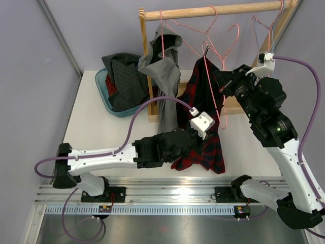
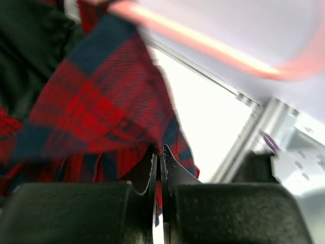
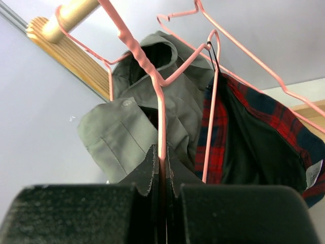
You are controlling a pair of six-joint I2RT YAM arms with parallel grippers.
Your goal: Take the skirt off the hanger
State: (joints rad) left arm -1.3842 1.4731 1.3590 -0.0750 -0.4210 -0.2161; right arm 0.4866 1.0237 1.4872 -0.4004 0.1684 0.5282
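Observation:
The red and navy tartan skirt [image 1: 200, 89] hangs from a pink wire hanger [image 1: 216, 96] on the wooden rail, its hem hanging loose above the table. My left gripper [image 1: 199, 140] is shut on the skirt's lower cloth; in the left wrist view the gripper [image 2: 160, 152] pinches a fold of the tartan [image 2: 101, 101]. My right gripper [image 1: 219, 76] is beside the skirt's top. In the right wrist view it [image 3: 162, 155] is shut on the pink hanger's wire [image 3: 158, 101], with the skirt [image 3: 254, 127] just to the right.
The wooden rail [image 1: 213, 10] carries several other pink hangers. A grey garment [image 1: 165, 71] hangs left of the skirt. A teal basket [image 1: 99, 84] at the back left holds a dark grey dotted garment [image 1: 124, 76] and a red dotted one [image 1: 108, 84].

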